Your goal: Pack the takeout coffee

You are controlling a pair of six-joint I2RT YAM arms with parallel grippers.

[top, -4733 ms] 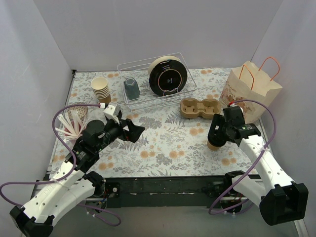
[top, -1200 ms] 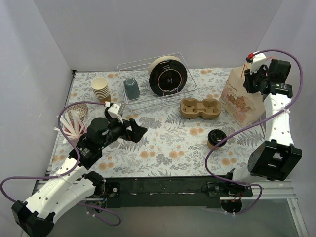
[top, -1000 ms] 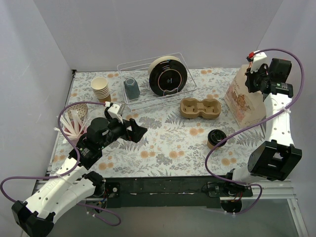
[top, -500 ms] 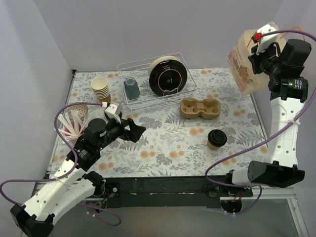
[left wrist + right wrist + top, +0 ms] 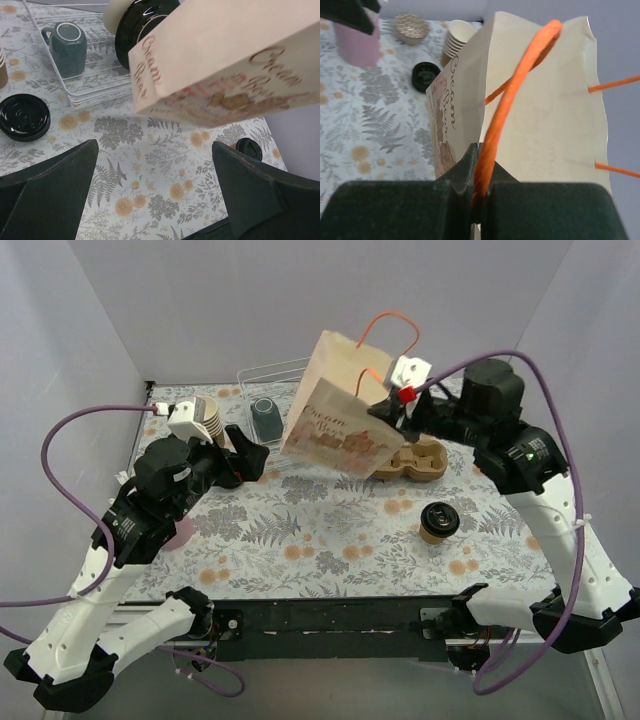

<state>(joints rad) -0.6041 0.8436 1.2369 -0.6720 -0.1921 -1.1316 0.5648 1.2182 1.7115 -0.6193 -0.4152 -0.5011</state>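
Observation:
One takeout coffee (image 5: 438, 522), a tan paper cup with a black lid, stands on the floral mat right of centre; its lid (image 5: 248, 146) peeks past my left finger. A kraft paper bag (image 5: 335, 422) with orange handles hangs tilted in the air over the middle of the table. My right gripper (image 5: 388, 406) is shut on one orange handle (image 5: 512, 95), pinched between the jaws (image 5: 481, 192). My left gripper (image 5: 250, 455) is open and empty (image 5: 155, 150), just left of the bag.
A brown cup carrier (image 5: 420, 462) lies partly behind the bag. A wire rack (image 5: 262, 380) at the back holds a grey-blue mug (image 5: 65, 45) and a black plate (image 5: 142, 25). Stacked cream cups (image 5: 205, 415) and a loose black lid (image 5: 24, 116) sit left.
The right arm has lifted the bag off the far right of the table and swung it left to the middle. The left arm has risen and moved toward the rack.

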